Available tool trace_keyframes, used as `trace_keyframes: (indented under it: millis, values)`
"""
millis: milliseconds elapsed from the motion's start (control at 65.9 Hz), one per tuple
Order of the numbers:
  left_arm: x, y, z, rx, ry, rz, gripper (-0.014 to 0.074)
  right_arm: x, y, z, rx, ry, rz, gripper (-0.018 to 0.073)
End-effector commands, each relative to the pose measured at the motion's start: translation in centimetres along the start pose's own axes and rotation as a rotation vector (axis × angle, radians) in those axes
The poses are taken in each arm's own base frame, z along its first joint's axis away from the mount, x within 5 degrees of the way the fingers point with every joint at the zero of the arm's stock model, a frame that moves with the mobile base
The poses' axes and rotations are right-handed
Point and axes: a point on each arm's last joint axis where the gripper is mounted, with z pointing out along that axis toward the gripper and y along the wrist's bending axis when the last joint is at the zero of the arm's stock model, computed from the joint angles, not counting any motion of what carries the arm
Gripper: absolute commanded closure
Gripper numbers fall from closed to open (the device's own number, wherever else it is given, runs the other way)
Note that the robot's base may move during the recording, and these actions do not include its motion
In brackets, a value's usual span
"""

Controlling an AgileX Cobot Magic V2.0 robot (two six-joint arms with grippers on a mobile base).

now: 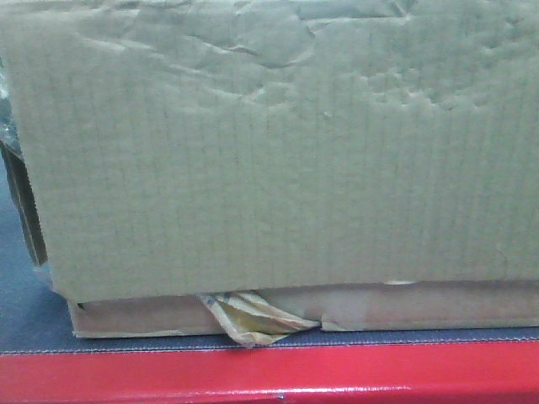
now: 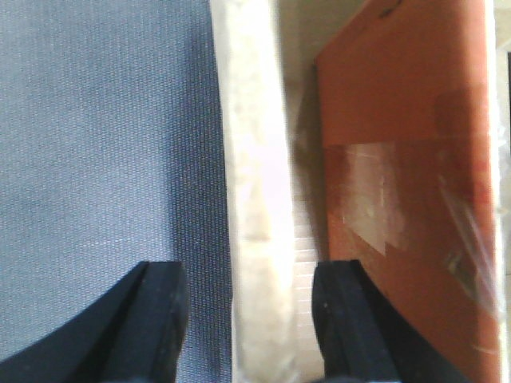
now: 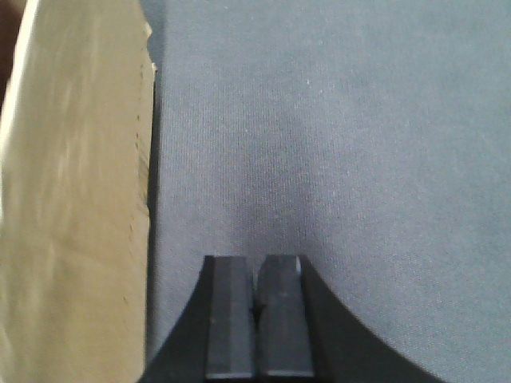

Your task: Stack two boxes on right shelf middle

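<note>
A large tan cardboard box [image 1: 278,151] fills the front view, standing on grey fabric; neither gripper shows there. In the left wrist view my left gripper [image 2: 251,307] is open, with its fingers on either side of a pale upright cardboard edge [image 2: 254,183], not touching it. An orange-brown taped box face [image 2: 399,159] lies just right of that edge. In the right wrist view my right gripper [image 3: 255,275] is shut and empty above the grey fabric. A tan box side [image 3: 72,199] stands a little to its left, apart from it.
A red shelf edge [image 1: 269,374] runs along the front below the grey fabric surface [image 1: 25,295]. A crumpled strip of yellowish tape [image 1: 253,318] sticks out under the box. Grey fabric [image 3: 359,159] spreads to the right of the right gripper.
</note>
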Motion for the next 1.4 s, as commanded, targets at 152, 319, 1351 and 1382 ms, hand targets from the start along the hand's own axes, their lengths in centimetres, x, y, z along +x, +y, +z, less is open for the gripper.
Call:
trace_keyframes:
  millis: [152, 319, 1351, 1382]
  values:
    - [0.1, 0.0, -0.4, 0.007, -0.010, 0.000, 0.0323, -3.7, 2.1, -0.7, 0.081, 0.051, 0.001, 0.0700]
    - [0.2, 0.1, -1.1, 0.018, -0.021, -0.003, 0.0323, -4.5, 5.2, 0.1, 0.040, 0.090, -0.069, 0.0700]
    - [0.2, 0.2, -1.4, 0.017, -0.031, -0.002, 0.0323, -4.8, 8.5, 9.9, -0.039, 0.366, -0.136, 0.0203]
    - [0.2, 0.2, -1.4, 0.017, -0.031, -0.002, 0.0323, -4.7, 8.5, 10.2, -0.038, 0.372, -0.137, 0.0203]
